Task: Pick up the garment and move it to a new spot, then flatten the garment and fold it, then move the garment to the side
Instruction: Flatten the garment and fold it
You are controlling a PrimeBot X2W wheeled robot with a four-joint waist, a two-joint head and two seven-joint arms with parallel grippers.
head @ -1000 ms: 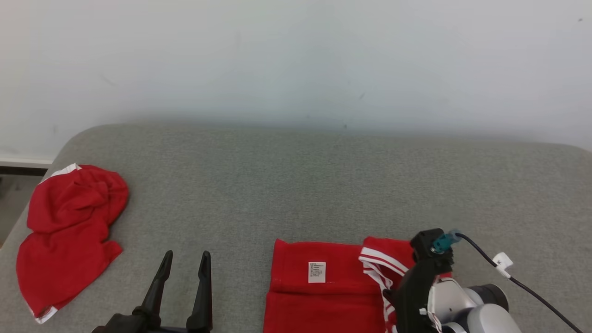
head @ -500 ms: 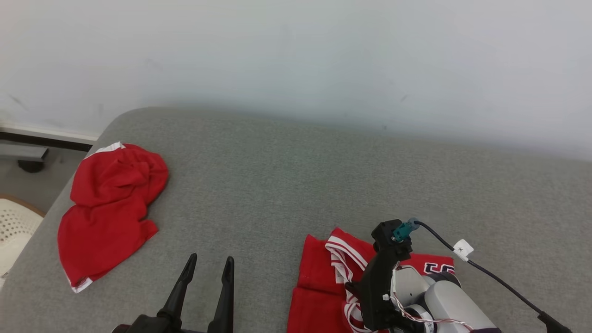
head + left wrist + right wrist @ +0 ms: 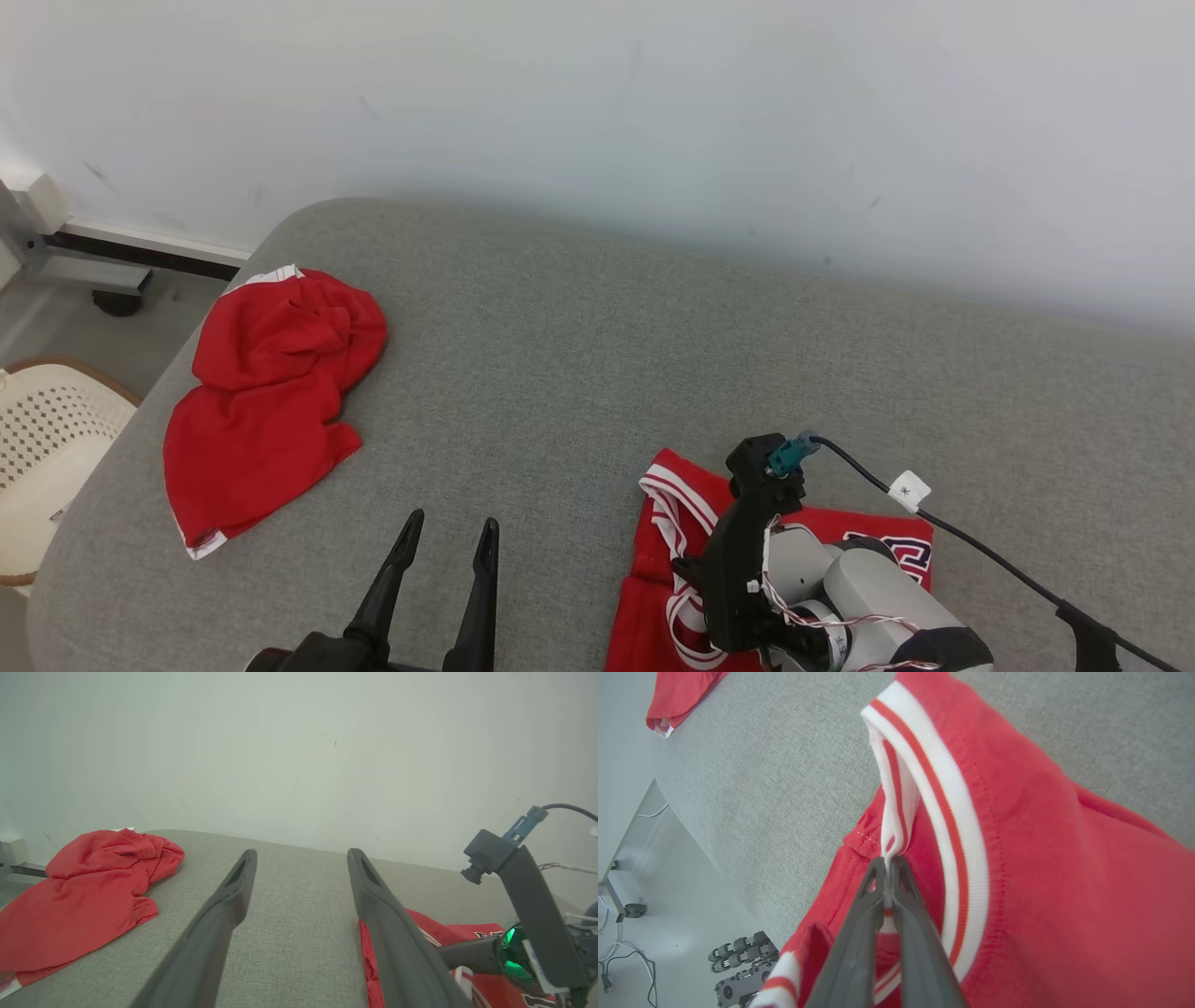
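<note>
The red jersey (image 3: 1041, 835) lies folded at the near right of the grey padded surface (image 3: 579, 355), perhaps a mattress. It is light, limp cloth, likely to sag and unfold if lifted by one point. Its ribbed white-and-red trim (image 3: 957, 826) looks the firmest hold, and the right pincer (image 3: 887, 868) is clenched on it. The left pincer (image 3: 449, 525) hovers released and empty. Open room lies behind the jersey, and between it and the crumpled red garment (image 3: 266, 401) near the left edge.

Open grey cushion (image 3: 579, 373) lies between the crumpled red garment (image 3: 271, 401) at left and the striped jersey (image 3: 649, 560) at right.
</note>
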